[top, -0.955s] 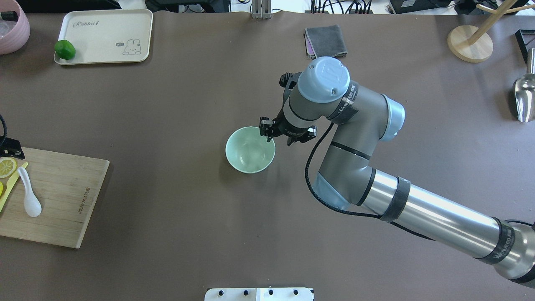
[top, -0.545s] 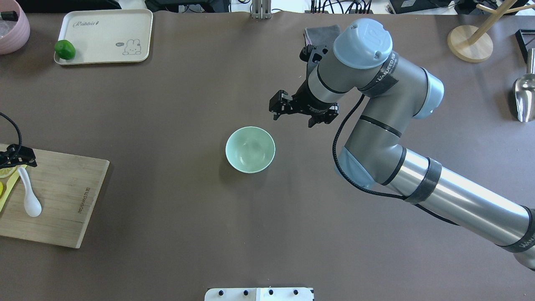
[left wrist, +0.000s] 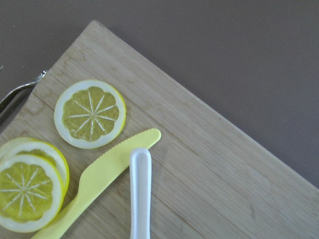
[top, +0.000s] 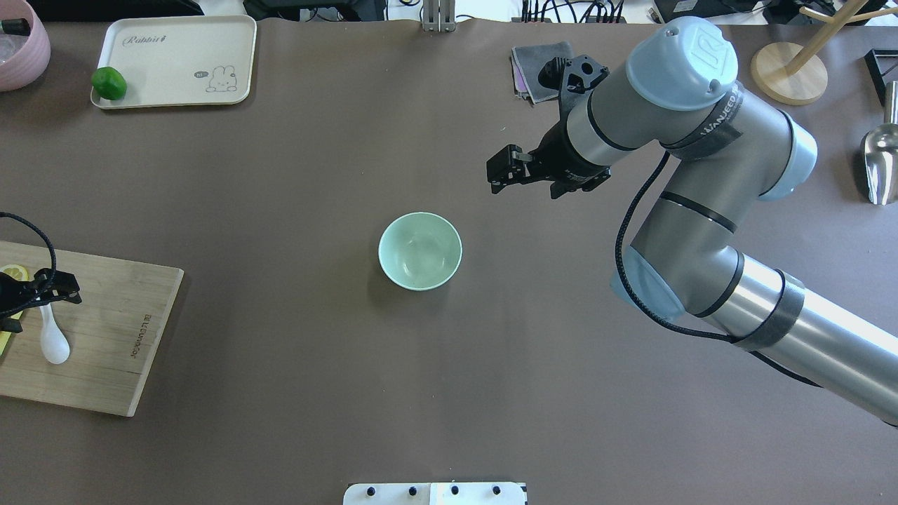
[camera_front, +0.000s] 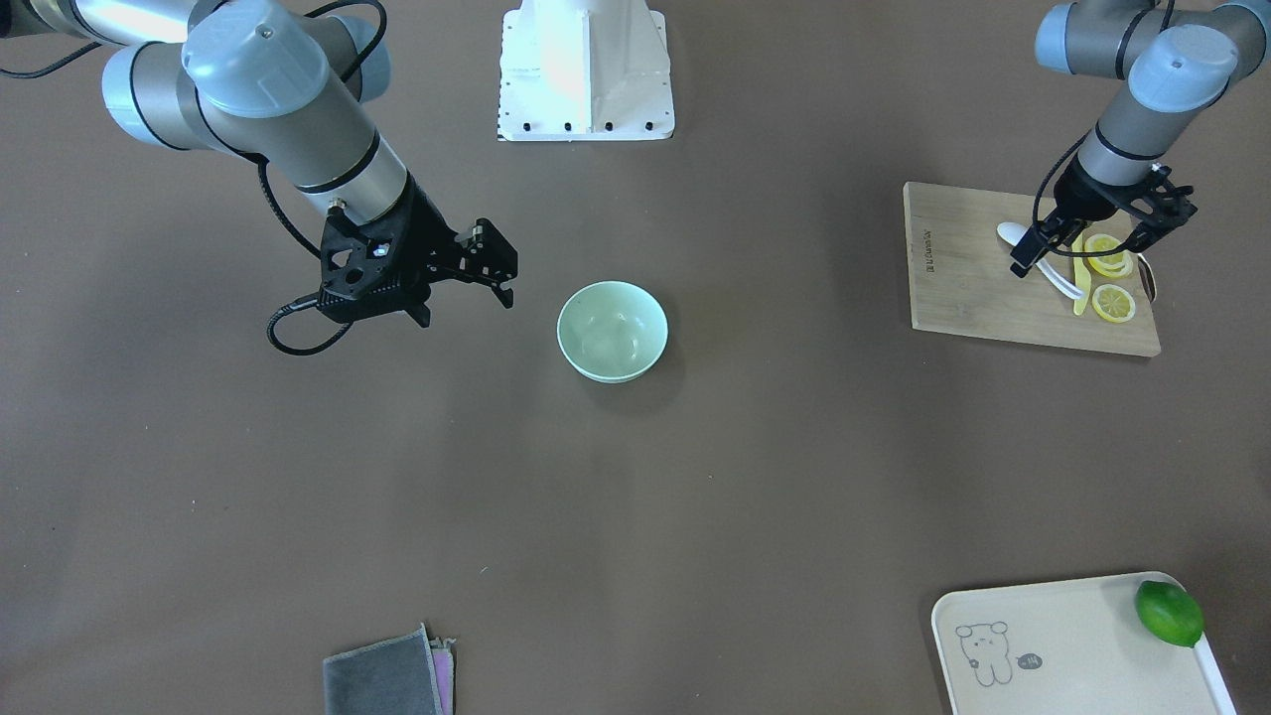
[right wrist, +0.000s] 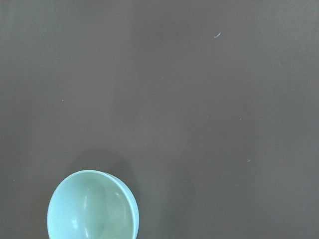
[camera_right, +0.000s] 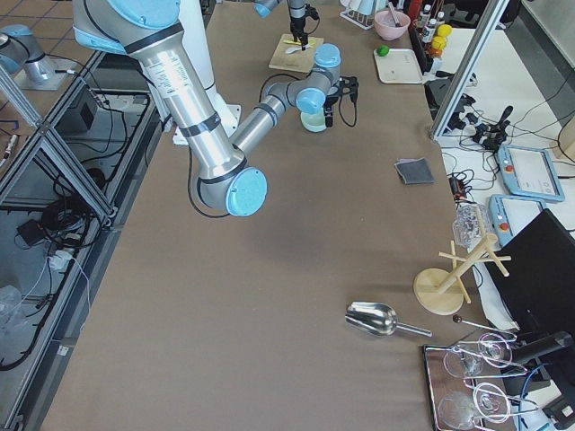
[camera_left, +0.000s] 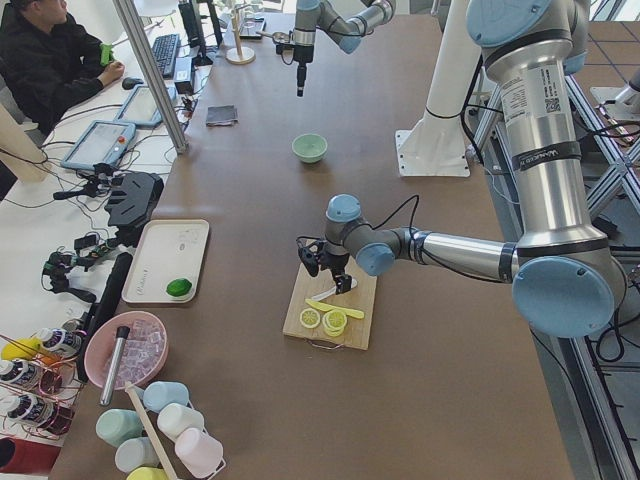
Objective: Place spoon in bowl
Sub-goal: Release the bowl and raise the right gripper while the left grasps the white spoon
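Note:
The white spoon lies on the wooden cutting board at the table's left edge, its handle beside a yellow knife. The spoon's handle also shows in the left wrist view. My left gripper is open and hangs just over the spoon's handle, one finger on each side. The mint-green bowl stands empty at mid-table. My right gripper is open and empty, raised above the table beyond and to the right of the bowl. The bowl sits in the lower left of the right wrist view.
Lemon slices lie on the board beside the knife. A cream tray with a green lime is at the far left. A grey cloth, a wooden stand and a metal scoop are at the far right.
My right gripper has moved from the bowl's rim up and a little to the right. My left gripper has come in over the cutting board to the spoon's handle.

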Available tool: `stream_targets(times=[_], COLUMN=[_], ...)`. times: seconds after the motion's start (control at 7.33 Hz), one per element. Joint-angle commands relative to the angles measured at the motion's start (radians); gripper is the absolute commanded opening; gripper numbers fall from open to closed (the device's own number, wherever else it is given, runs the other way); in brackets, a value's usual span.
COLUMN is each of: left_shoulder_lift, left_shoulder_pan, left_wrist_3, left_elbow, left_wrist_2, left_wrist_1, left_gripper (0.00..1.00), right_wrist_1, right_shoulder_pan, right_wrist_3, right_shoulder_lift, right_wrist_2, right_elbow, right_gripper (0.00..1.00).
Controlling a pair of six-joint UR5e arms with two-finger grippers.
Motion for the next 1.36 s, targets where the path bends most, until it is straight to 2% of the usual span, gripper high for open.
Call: stream_targets(times=[0.0, 0.14, 0.27, 0.55, 0.68, 0.82, 0.95, 1.23], left_shoulder_lift=[0.036, 0.045, 0.047, 0.047, 0.045, 0.045, 0.045, 0.047], left_shoulder_pan=[0.027, 0.031, 0.036, 0.042, 0.044, 0.042, 0.042, 0.027], left_wrist_3=[-0.029, -0.030, -0.030, -0.030, -0.035, -0.049, -0.049, -0.047], left_elbow=[0.002, 0.002, 0.002, 0.002, 0.002, -0.001, -0.006, -0.042], left_wrist_2=[0.000, 0.000, 0.000, 0.000, 0.002, 0.002, 0.000, -0.004], left_wrist_1=[-0.059, -0.071, -0.073, -0.073, -0.073, -0.072, -0.072, -0.069], left_gripper=[0.97, 0.89, 0.73, 0.62, 0.48, 0.08, 0.00, 0.00], right_wrist_1=[-0.005, -0.005, -0.007, -0.007, -0.016, -0.037, -0.039, -0.040], right_shoulder_pan=[0.007, 0.007, 0.008, 0.008, 0.007, 0.007, 0.007, 0.008], right_wrist_3=[-0.007, -0.007, -0.007, -0.002, 0.008, 0.010, 0.010, 0.011], right_shoulder_lift=[-0.015, -0.015, -0.015, -0.026, -0.021, -0.020, -0.021, -0.024], right_wrist_2=[0.001, 0.001, 0.000, -0.005, -0.002, -0.005, -0.008, -0.008], right_elbow=[0.012, 0.012, 0.014, 0.024, 0.024, 0.031, 0.032, 0.034], right_gripper=[1.00, 1.00, 1.00, 1.00, 1.00, 1.00, 1.00, 1.00])
